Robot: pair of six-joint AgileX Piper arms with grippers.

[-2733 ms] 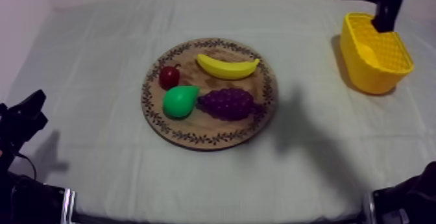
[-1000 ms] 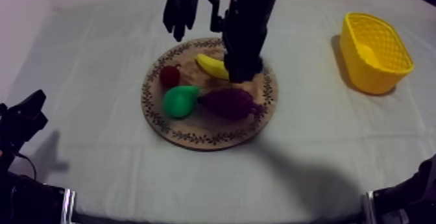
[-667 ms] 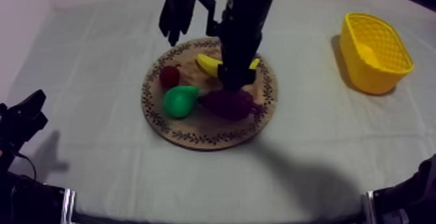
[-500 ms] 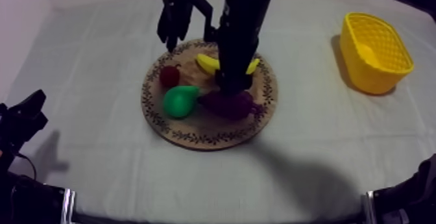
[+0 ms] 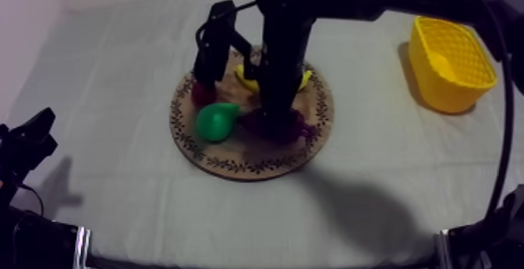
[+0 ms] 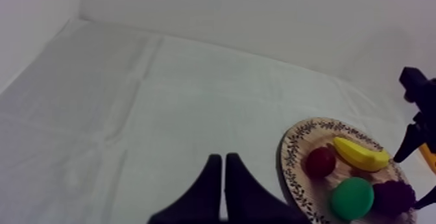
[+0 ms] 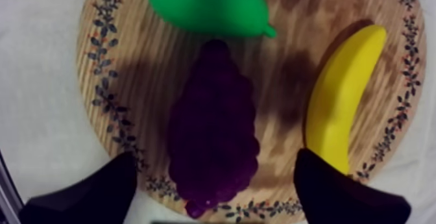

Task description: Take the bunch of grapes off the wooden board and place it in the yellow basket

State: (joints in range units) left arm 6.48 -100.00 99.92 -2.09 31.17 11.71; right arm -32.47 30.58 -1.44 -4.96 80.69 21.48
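Observation:
The purple bunch of grapes (image 7: 213, 132) lies on the round wooden board (image 7: 97, 77), between the green pear (image 7: 207, 6) and the banana (image 7: 344, 106). My right gripper (image 7: 216, 165) is open just above the grapes, one finger on each side and neither touching. From above, the right arm reaches in from the upper right and its gripper (image 5: 274, 120) hides most of the grapes (image 5: 302, 127). On the board (image 5: 251, 163) the pear (image 5: 216, 122) and the small red fruit (image 5: 201, 94) sit left of the gripper. My left gripper (image 6: 224, 174) is shut, resting low at the table's left (image 5: 27, 143).
The yellow basket (image 5: 452, 61) stands at the far right of the table, with open cloth between it and the board. The banana (image 5: 246, 77) lies behind the right arm. In the left wrist view the board (image 6: 292, 168) and its fruit lie to the right on the cloth.
My right arm has swung from over the basket to the board and come down over the grapes. The fruit and the left arm have not moved.

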